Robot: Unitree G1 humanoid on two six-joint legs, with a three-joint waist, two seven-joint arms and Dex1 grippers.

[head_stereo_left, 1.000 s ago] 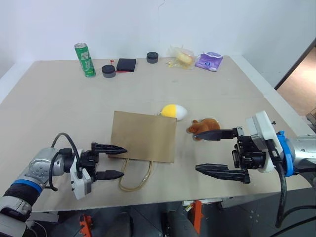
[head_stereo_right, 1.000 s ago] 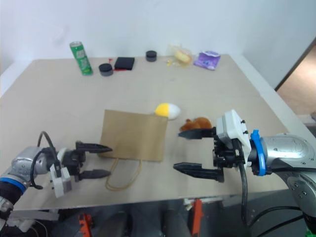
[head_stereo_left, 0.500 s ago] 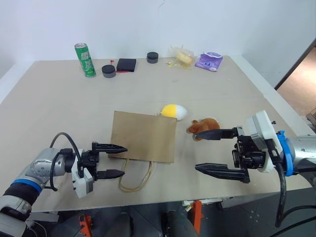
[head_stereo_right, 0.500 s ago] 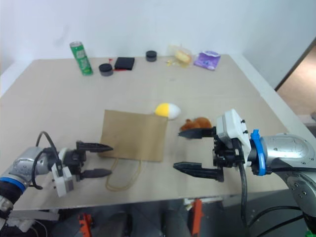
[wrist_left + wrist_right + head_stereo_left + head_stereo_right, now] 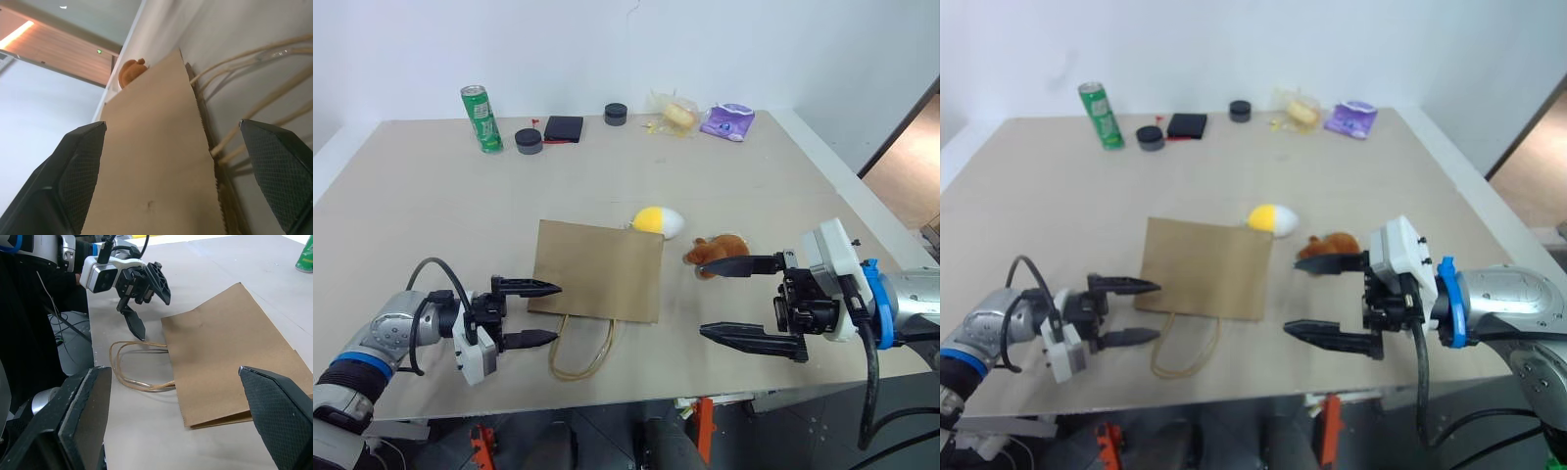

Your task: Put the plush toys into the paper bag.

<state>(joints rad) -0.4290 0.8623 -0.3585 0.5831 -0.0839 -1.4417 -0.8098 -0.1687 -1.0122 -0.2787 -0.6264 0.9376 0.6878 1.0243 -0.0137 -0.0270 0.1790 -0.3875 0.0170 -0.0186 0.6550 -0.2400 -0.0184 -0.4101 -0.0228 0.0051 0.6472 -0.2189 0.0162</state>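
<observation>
Left gripper [image 5: 544,313] fingers spread wide, empty, tips straddling near-left corner of paper bag [image 5: 599,269], one tip by cord handles [image 5: 579,345]. Bag lies flat on table [image 5: 724,186]. Right gripper [image 5: 729,299] fingers spread wide, empty; upper fingertip overlaps brown plush toy [image 5: 715,251], contact unclear. Egg-shaped plush toy [image 5: 660,221] sits at bag's far edge, beyond both grippers' fingertips.

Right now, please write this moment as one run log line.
paper bag: flat on table, empty | plush toys: egg and brown animal beside bag | left gripper: jaws open at bag corner | right gripper: jaws open, empty
</observation>
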